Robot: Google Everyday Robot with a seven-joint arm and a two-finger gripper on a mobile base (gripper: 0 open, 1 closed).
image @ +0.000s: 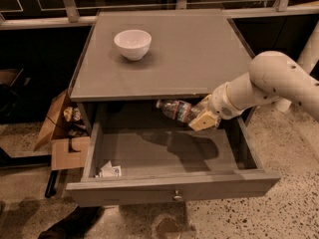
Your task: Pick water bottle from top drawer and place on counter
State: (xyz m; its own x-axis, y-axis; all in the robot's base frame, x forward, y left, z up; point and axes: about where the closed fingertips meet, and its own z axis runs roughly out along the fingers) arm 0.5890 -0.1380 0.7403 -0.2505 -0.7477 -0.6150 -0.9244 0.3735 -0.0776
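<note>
The water bottle [175,109], clear and ribbed with a red-and-blue label, lies sideways in the air above the open top drawer [164,156], just below the counter's front edge. My gripper [198,116] reaches in from the right and is shut on the water bottle's right end, with a tan finger pad [204,120] showing below it. The bottle's cap end points left. The counter [199,54] is the flat grey top of the cabinet. The drawer's front panel carries a small metal knob [176,197].
A white bowl [132,44] stands at the counter's back left. A small white packet [109,171] lies in the drawer's front left corner. An open cardboard box [62,133] sits on the floor to the left. A white post [309,59] stands at the right.
</note>
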